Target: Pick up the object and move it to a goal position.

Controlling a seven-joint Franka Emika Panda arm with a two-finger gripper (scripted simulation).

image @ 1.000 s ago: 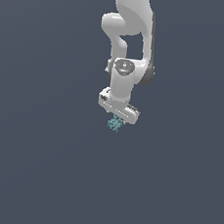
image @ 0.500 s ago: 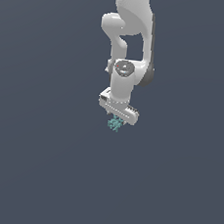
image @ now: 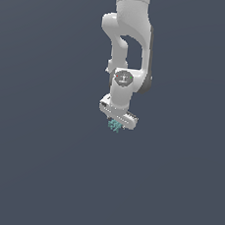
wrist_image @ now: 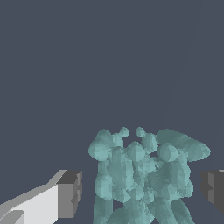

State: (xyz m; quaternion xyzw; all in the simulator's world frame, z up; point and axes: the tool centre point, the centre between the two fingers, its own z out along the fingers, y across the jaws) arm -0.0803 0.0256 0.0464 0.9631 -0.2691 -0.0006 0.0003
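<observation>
So the white arm [image: 126, 47] hangs straight down from the top of the exterior view, against a flat dark grey-blue backdrop, and the tool [image: 116, 124] sits right at its lower end. Just under the tool's white body there's the little teal object [image: 115, 126], a knobbly, spiky cluster that's way smaller than the tool itself.

The wrist view is more useful here. The object [wrist_image: 144, 175] fills the space between the two dark grey finger pads [wrist_image: 70, 194], one on each side of it. There's a visible sliver of backdrop between each pad and the lumps, so the tool [wrist_image: 142, 190] is spread fairly wide around the object, not pinched down onto it. Can't honestly tell if any pad is touching it lower down, since that part runs out of the picture.

No tabletop edge shows in either view, only the plain backdrop.
</observation>
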